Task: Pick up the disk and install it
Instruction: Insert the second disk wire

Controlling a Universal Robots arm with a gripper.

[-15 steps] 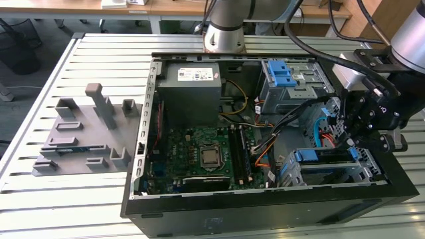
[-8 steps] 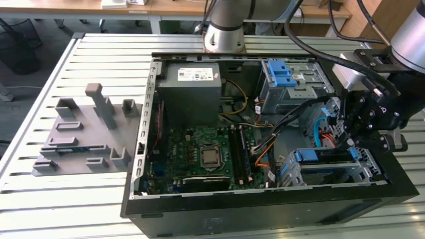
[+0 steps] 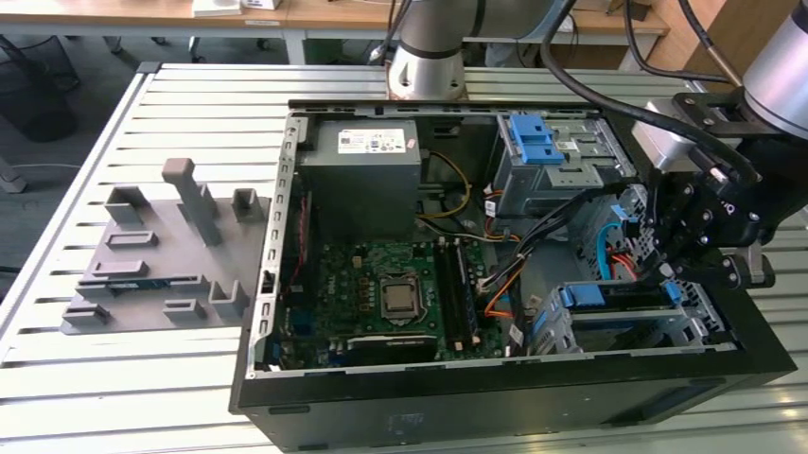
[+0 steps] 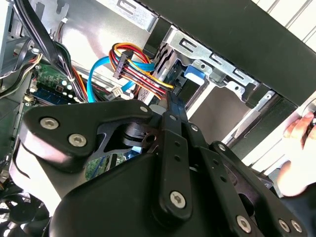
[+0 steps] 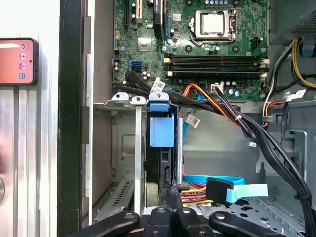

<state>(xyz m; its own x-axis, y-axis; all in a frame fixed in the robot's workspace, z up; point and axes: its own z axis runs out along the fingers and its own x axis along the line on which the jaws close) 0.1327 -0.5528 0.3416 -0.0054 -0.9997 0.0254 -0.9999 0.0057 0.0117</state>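
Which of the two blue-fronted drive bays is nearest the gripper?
The one holding the disk, right by the gripper; the other, a blue-latched cage, sits farther off beside the power supply.

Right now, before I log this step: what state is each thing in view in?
computer case: lying on its side, open.
disk: standing on edge in the drive cage.
gripper: shut, at the disk's near end.
blue data cable: connector loose, unplugged.
processor: bare, no cooler.
phone: screen lit.

Exterior view overlooks the open computer case [image 3: 505, 397]; both wrist views peer closely inside.
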